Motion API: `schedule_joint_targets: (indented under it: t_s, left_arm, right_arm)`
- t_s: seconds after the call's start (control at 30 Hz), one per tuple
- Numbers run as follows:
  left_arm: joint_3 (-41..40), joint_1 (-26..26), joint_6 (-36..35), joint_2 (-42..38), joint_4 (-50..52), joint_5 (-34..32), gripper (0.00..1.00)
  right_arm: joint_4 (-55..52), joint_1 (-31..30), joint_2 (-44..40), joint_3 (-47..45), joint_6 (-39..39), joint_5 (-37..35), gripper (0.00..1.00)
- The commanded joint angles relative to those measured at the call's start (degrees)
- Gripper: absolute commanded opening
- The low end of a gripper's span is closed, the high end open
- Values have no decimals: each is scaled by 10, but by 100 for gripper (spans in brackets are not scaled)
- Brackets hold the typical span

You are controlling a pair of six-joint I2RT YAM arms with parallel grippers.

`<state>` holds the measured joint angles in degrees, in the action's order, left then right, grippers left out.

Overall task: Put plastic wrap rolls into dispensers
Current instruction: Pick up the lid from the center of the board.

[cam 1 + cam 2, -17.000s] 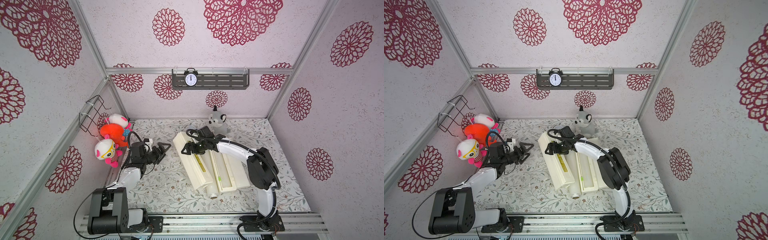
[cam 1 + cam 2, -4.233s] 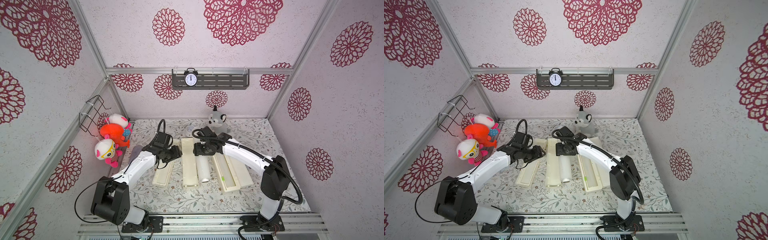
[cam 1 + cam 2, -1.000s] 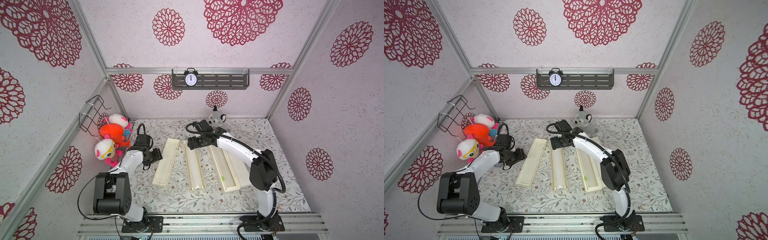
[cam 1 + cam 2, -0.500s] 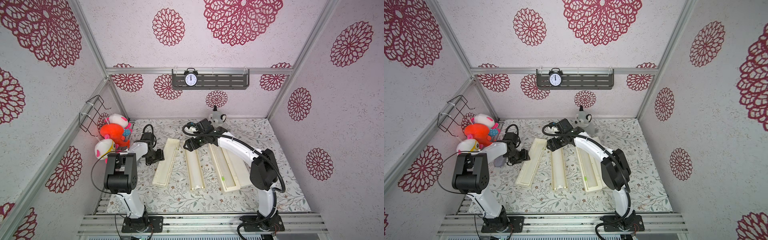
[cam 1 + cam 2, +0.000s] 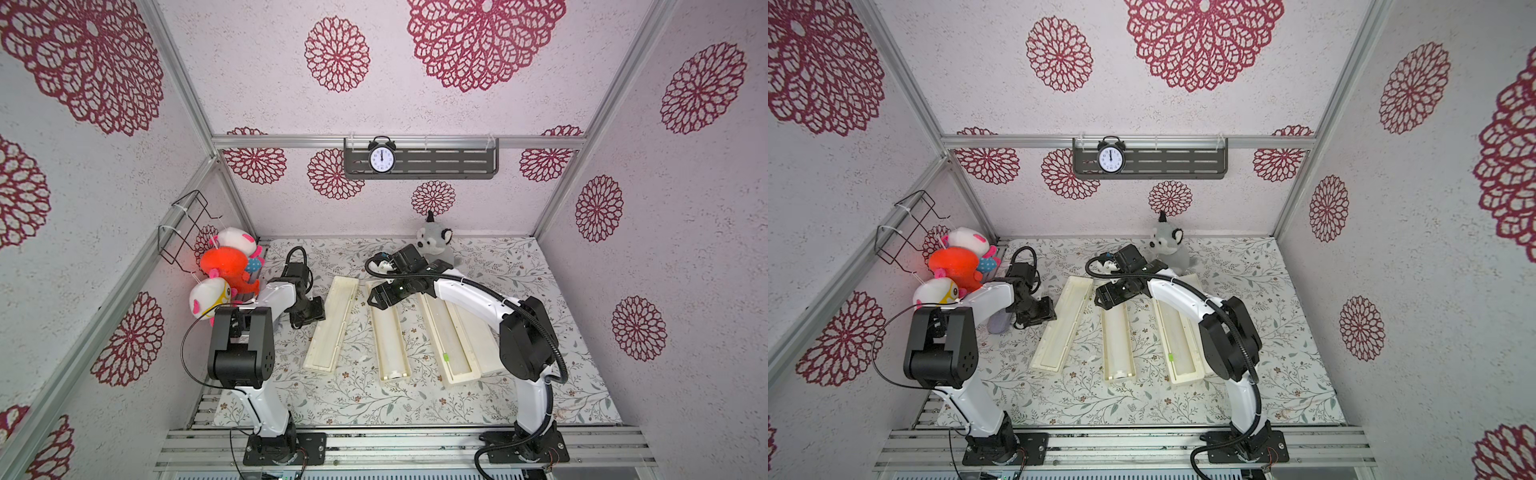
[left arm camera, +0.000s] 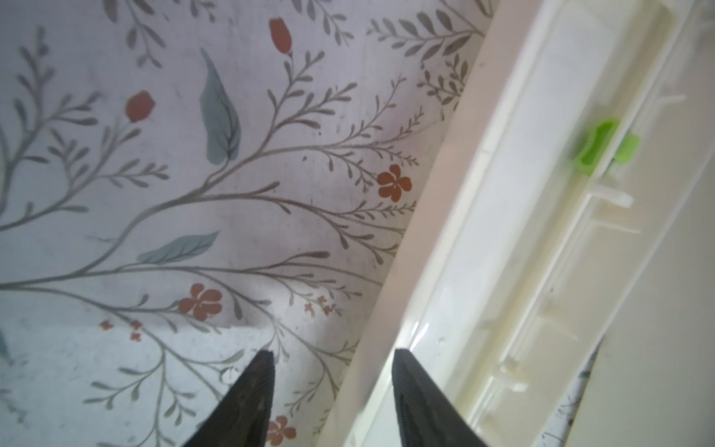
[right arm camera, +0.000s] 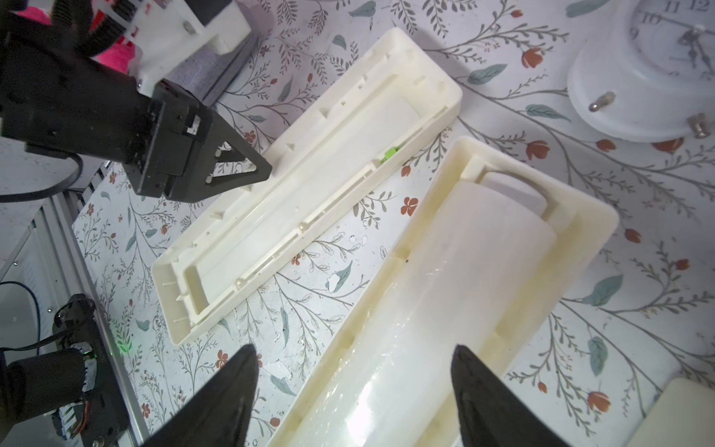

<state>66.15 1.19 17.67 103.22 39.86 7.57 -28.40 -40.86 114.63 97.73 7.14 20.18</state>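
Left box [image 5: 332, 328] lies open on worktop [image 5: 353, 399], green slider [image 6: 597, 147] on its rail; we cannot tell its contents. Left fingers [image 6: 247, 398] part open, straddling its long side wall, gripping nothing. Middle box [image 7: 588, 232] holds roll [image 7: 445, 309]; right fingers [image 7: 228, 398] spread wide above it, empty. Right dispenser [image 5: 473, 345] open, contents unclear to us. Seconds earlier roll lay beside middle box, now inside; left fingers, then clear of left box, now at its wall.
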Motion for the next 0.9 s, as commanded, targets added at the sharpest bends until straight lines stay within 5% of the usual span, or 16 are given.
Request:
schedule_joint_targets:
  t_s: [0.0, 0.17, 0.87]
  left_arm:
    - [7, -1, -3, -18, 5, -15, 50]
    - [11, 0, -6, -5, 7, -24, 46]
    - [46, 26, -7, 8, 36, -37, 0]
  right_arm:
    - [8, 1, -13, 7, 7, 16, 79]
    - [10, 1, -7, 4, 13, 20, 79]
    - [10, 2, -4, -9, 23, 21, 78]
